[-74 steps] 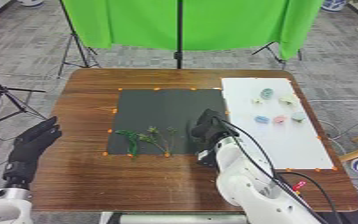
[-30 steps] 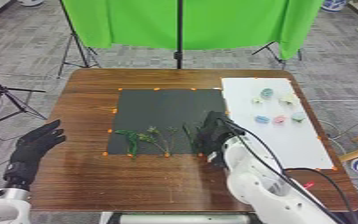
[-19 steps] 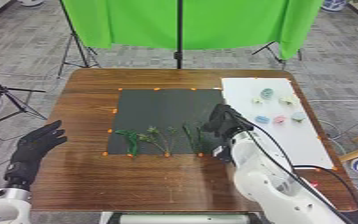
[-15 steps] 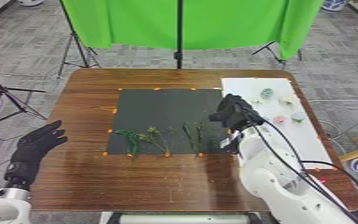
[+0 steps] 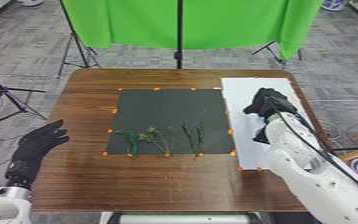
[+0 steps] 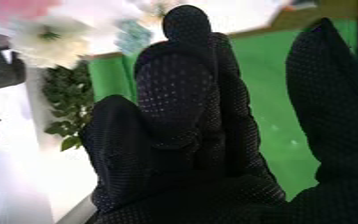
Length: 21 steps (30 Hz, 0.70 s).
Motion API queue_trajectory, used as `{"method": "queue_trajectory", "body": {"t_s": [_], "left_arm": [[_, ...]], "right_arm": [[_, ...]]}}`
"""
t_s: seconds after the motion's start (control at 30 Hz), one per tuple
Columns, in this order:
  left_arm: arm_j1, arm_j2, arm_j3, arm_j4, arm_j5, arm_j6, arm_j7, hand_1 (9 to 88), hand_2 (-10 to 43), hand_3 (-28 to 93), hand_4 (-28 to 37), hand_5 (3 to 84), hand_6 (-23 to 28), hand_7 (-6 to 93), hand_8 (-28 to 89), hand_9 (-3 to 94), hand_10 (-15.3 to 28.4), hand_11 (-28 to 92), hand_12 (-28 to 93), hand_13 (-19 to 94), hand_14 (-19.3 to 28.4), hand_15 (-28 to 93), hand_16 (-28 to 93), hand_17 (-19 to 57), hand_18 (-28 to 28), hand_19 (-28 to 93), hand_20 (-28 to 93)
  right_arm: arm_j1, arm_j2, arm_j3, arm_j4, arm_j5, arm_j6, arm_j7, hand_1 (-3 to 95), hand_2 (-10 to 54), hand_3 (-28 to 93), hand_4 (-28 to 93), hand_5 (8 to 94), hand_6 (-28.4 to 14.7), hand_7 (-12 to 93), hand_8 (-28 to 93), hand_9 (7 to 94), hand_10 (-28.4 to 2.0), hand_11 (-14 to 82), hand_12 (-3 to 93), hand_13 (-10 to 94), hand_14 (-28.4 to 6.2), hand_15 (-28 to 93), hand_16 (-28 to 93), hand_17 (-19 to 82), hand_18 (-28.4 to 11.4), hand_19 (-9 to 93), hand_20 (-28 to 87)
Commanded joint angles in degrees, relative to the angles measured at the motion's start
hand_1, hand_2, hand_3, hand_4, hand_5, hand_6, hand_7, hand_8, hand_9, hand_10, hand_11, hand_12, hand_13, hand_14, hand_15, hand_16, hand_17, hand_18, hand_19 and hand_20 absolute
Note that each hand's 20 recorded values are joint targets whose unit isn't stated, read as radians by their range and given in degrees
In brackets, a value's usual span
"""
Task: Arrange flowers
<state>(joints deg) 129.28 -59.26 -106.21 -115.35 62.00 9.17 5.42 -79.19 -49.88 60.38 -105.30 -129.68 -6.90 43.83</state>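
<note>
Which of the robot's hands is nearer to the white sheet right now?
Right. The right hand is over the white sheet; the left hand is by the table's left edge, across the dark mat.

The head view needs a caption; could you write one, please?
Right hand over the white sheet, green stems on the dark mat.

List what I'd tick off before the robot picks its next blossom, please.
1. Slender green stems lying on the dark grey mat: ok.
2. Blossom placed above those stems: not ok, none there.
3. Right hand in black fabric glove over the white rectangular sheet: ok.
4. Right hand open for picking: ok.
5. Right fingertips touching the cream-white blossom: not ok, they are apart.
6. Black-gloved left hand away from the mat: ok.
</note>
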Motion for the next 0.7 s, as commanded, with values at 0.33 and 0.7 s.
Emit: {"method": "queue_trajectory", "body": {"t_s": [0.33,0.7], "left_arm": [[0.9,-1.02,-0.60,-0.05,0.28,-1.36,-0.82,34.3,4.7,63,-18.3,43.2,7.3,8.9,-5,41.9,14.5,22,13,37,18.9,27,-1,10.0,13.8,16,21],[1.0,-1.18,-0.79,-0.20,0.28,-1.45,-1.08,34.3,4.7,63,-18.3,43.2,7.3,8.8,-5,41.9,14.5,22,13,37,19.0,27,-1,10.0,13.8,17,21]], "right_arm": [[-1.9,1.3,-0.9,2.0,-6.4,-2.5,2.9,36.1,-9.5,64,-8,62.6,-0.6,11,-7,77.9,-16.4,25.2,26.7,88,-4.2,57,34,61,-15.0,93,54],[-5.1,0.0,-2.5,4.4,-5.5,7.5,0.5,55.5,-9.5,56,-11,71.4,-0.7,15,6,88.3,-11.2,18.3,39.4,94,-1.2,55,33,68,-9.9,93,49]]}}
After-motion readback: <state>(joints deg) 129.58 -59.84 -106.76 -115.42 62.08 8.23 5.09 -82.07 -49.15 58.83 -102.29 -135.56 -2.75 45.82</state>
